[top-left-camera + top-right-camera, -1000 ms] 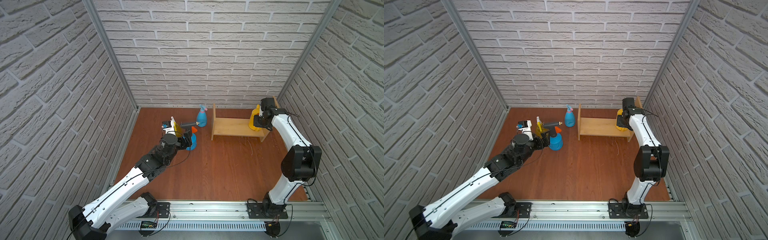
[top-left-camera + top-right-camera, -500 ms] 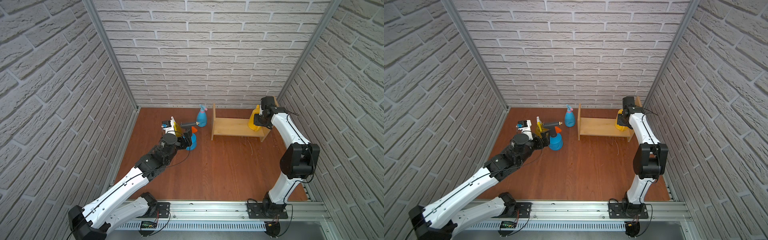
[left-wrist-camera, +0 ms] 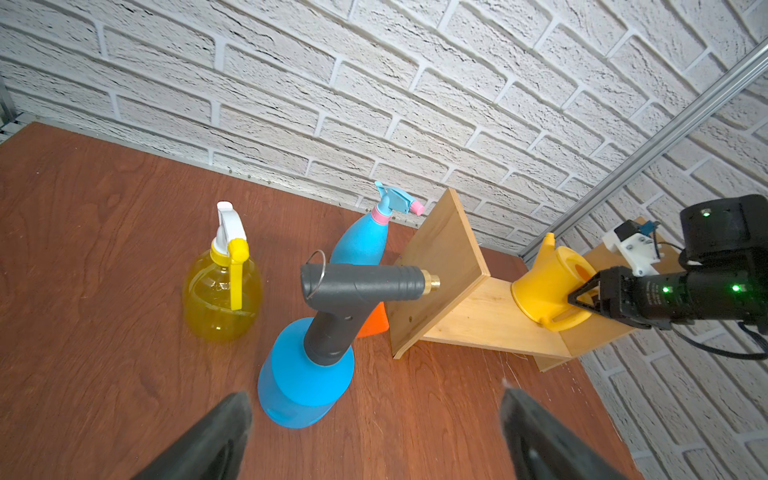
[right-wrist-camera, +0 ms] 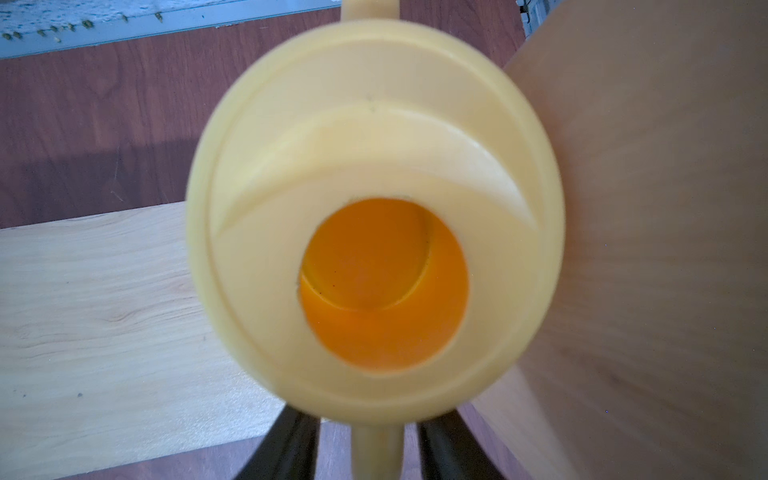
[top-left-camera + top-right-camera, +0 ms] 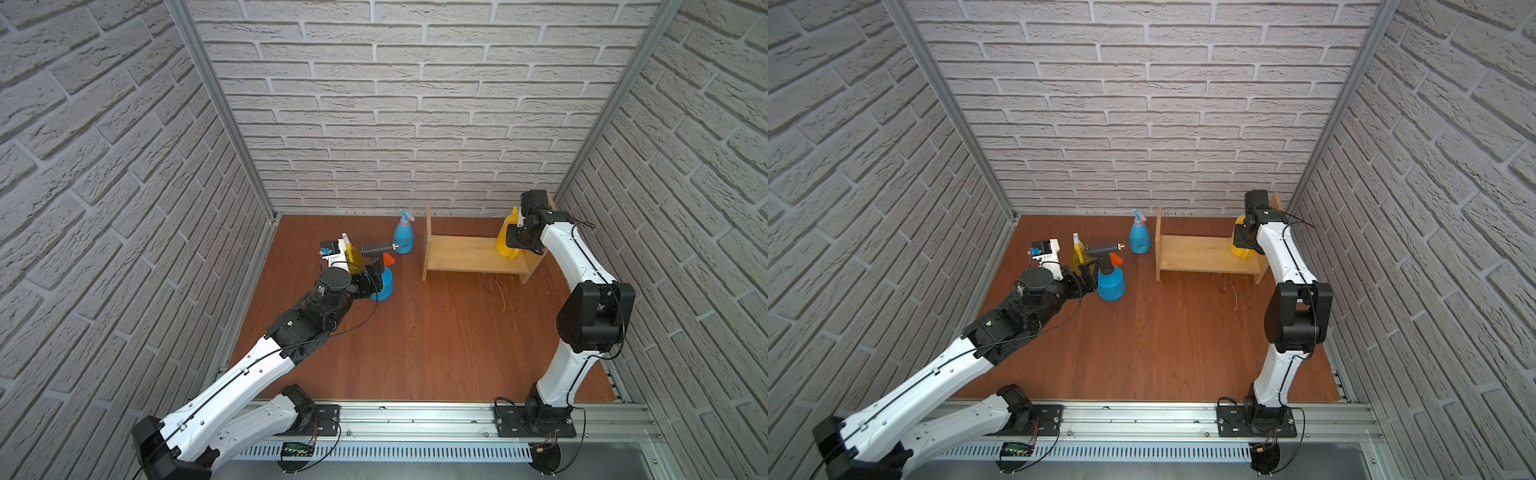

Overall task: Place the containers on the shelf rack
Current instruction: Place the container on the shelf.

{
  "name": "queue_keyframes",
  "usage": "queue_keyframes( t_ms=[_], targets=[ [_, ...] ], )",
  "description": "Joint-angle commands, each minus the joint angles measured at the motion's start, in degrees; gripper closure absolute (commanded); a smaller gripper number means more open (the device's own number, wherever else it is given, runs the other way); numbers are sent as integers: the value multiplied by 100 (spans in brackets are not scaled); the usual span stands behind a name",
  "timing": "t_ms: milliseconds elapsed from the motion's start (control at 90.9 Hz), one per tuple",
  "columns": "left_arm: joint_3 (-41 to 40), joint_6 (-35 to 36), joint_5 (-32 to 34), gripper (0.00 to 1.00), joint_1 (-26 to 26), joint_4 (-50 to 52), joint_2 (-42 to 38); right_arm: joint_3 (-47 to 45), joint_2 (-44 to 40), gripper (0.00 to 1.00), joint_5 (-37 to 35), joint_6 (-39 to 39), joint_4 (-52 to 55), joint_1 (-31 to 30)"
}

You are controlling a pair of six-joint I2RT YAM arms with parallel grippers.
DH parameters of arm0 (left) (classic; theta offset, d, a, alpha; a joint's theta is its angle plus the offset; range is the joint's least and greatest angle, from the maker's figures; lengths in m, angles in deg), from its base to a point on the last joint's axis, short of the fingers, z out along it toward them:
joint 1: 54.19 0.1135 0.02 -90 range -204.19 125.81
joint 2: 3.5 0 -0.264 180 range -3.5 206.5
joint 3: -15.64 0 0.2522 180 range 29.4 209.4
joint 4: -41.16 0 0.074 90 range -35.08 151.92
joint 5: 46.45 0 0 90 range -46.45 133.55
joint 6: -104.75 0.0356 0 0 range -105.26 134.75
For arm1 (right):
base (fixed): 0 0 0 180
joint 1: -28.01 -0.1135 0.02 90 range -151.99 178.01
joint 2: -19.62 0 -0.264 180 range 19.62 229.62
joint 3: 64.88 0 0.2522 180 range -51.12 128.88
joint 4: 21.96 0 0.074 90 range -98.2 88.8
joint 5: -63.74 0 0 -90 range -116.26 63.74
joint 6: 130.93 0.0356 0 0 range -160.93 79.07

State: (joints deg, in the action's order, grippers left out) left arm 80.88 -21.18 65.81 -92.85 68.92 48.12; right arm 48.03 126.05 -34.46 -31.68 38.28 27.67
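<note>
Yellow plastic watering can (image 5: 503, 245) on the light-wood H-shaped shelf rack (image 5: 465, 253) by its right board, right jaws parted around the thin handle (image 4: 376, 455), bulbous blue pressure sprayer (image 3: 307, 382), translucent yellow spray bottle (image 3: 222, 301), tapered light-blue spray bottle (image 3: 361, 245) on woodgrain worktop (image 5: 415, 332) left of rack, left jaws wide, empty.
</note>
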Motion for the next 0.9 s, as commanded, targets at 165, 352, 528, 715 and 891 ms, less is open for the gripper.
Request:
queue_keyframes(
  t_ms=[165,352,528,715,891],
  targets=[
    [168,32,5,2,33,-33,-63,-770,-1676,49,500,206,-50,26],
    [298,29,-126,2,31,-78,86,-1845,-3069,49,1409,395,-494,25],
    [299,-115,-295,2,29,-239,300,-2861,-3412,56,2372,799,-1215,25],
    [323,-240,-502,2,18,-266,445,-2334,-2490,76,1677,650,-868,-2],
    [220,-354,-492,2,11,-217,291,-1654,-1720,87,865,526,-771,-194]
  ],
)
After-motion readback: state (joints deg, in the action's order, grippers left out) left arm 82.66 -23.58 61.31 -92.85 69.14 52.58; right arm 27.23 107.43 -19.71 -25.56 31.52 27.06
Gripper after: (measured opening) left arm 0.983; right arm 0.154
